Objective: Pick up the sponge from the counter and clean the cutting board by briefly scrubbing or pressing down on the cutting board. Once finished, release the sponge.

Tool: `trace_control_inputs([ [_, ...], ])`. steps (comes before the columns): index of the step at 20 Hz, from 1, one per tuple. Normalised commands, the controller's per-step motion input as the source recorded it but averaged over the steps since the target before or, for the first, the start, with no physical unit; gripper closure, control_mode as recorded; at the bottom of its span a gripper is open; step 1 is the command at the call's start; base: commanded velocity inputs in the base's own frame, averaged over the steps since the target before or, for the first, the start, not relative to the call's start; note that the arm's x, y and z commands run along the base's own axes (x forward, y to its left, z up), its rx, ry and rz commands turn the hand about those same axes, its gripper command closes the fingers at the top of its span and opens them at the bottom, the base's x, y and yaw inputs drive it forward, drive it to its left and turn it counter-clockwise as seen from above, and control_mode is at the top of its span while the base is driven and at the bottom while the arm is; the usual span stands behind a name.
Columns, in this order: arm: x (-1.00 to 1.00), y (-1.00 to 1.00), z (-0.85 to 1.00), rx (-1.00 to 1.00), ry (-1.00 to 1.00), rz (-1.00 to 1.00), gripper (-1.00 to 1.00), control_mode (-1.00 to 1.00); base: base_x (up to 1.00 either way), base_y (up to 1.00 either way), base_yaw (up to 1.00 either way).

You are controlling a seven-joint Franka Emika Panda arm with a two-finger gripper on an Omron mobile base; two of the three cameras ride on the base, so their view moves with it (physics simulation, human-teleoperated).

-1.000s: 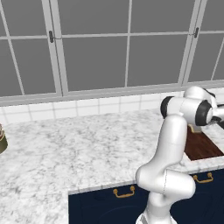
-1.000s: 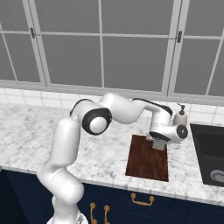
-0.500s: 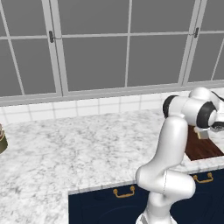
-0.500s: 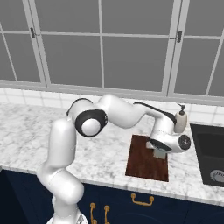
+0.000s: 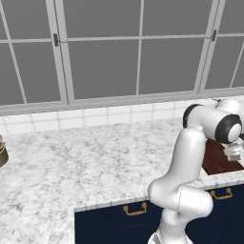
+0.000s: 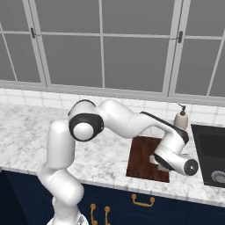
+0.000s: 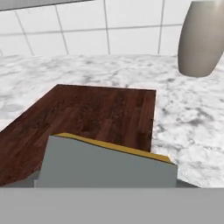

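Hand view: gripper (image 6: 154, 159) seemingly clamps sponge (image 7: 107, 166) above cutting board (image 7: 87, 118).

We can't see the fingertips in the hand view: the sponge (image 7: 107, 164) sits right in front of them and covers them, so how the jaws stand is beyond us. The sponge's lower part runs off under the bottom band. The cutting board (image 7: 87, 118) has its near end hidden behind the sponge, and its left corner is cut by the edge. Up top, the soap dispenser (image 7: 202, 37) loses its neck and pump past the frame. From the right base, the gripper (image 6: 159, 159) is tucked under the wrist, too small to read.
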Motion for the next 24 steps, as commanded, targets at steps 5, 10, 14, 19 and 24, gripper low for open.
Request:
trace_control_inputs([
  [5, -0.82, -0.07, 0.00, 0.00, -0.07, 0.03, 1.00, -1.00, 0.00, 0.00, 0.00],
  [10, -0.68, 0.00, 0.00, 0.00, 0.00, 0.05, 1.00, -1.00, 0.00, 0.00, 0.00],
  [14, -0.04, 0.07, 0.31, 0.00, -0.03, 0.12, 1.00, -1.00, 0.00, 0.00, 0.00],
  [19, 0.21, 0.31, 0.80, 0.00, -0.07, 0.18, 1.00, -1.00, 0.00, 0.00, 0.00],
  [24, 0.72, 0.77, 0.32, 0.00, 0.00, 0.18, 1.00, -1.00, 0.00, 0.00, 0.00],
])
